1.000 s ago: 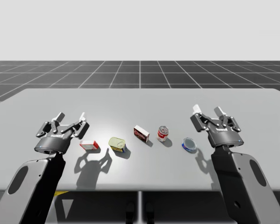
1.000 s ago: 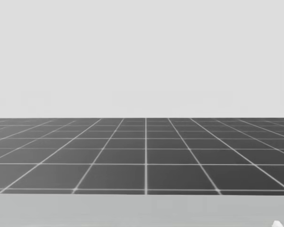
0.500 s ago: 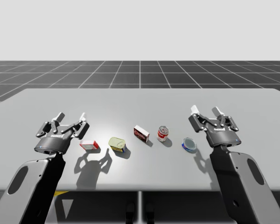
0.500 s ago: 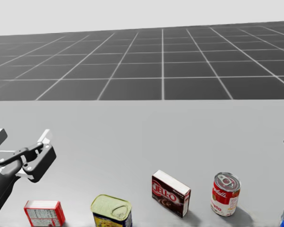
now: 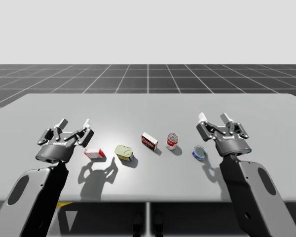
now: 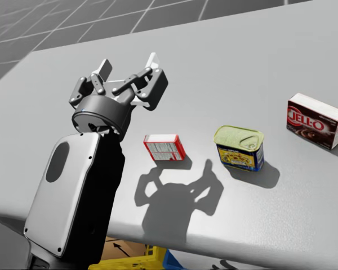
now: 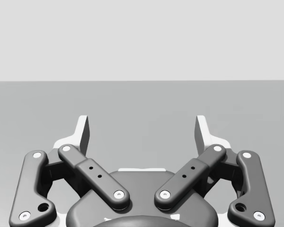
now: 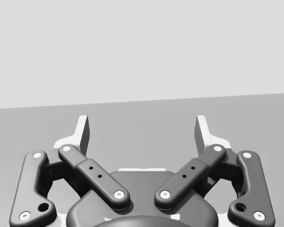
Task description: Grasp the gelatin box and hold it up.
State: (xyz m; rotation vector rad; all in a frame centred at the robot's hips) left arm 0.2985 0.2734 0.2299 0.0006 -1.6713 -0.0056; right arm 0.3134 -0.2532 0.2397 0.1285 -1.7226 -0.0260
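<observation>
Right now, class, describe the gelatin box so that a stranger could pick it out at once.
A row of items crosses the grey table. The gelatin box is the end one beside my left gripper: small, red, lying flat, unlike the taller dark box.

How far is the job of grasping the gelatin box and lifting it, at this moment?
Done: nothing yet. The small red gelatin box lies on the table, untouched. In hand: both grippers are open and empty; my left gripper hovers near the gelatin box, my right gripper near a blue can. To do: reach, grasp, lift.
</observation>
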